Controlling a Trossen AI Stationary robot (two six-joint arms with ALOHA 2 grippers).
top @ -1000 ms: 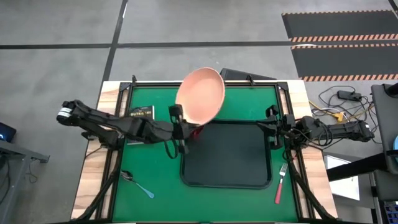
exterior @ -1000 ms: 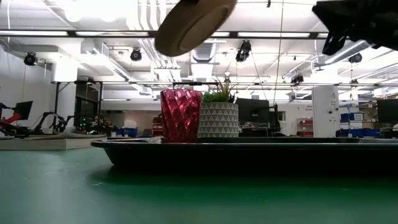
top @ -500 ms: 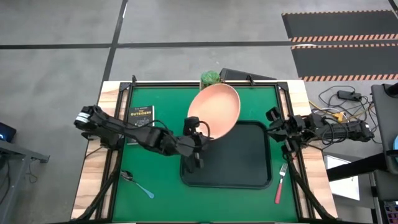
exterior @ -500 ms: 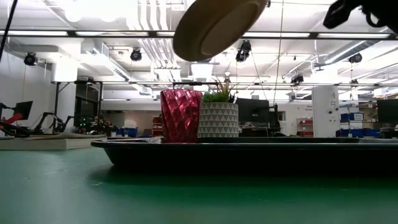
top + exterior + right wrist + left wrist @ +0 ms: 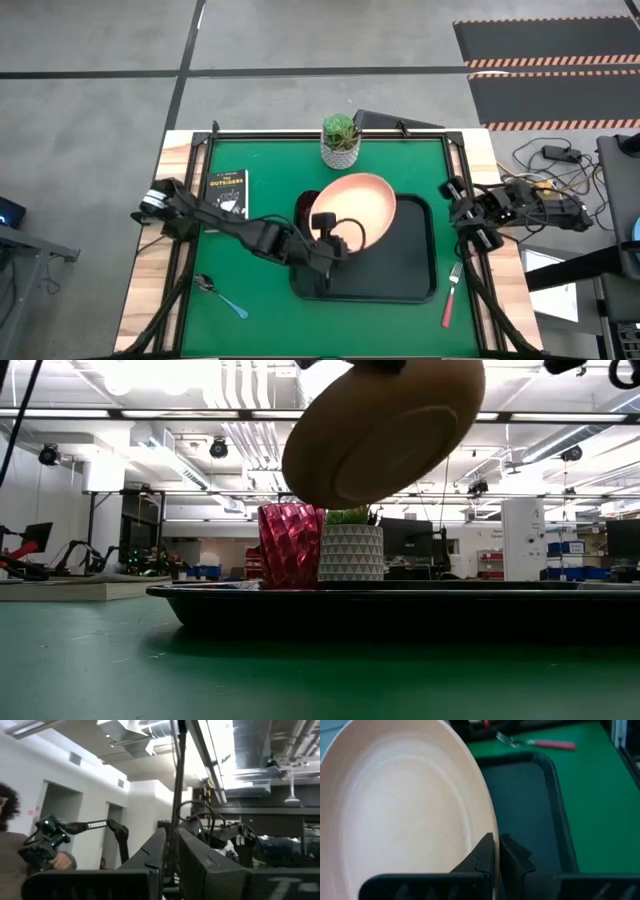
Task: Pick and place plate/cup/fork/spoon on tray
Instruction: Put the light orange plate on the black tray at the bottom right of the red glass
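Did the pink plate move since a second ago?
Yes. In the high view the plate, held by the left claw, has gone from near the table's far edge down toward the near side, and now hangs over the tray.

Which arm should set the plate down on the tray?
Left. Its gripper already pinches the plate by the rim, tilted above the tray. The right gripper waits beyond the tray's edge.
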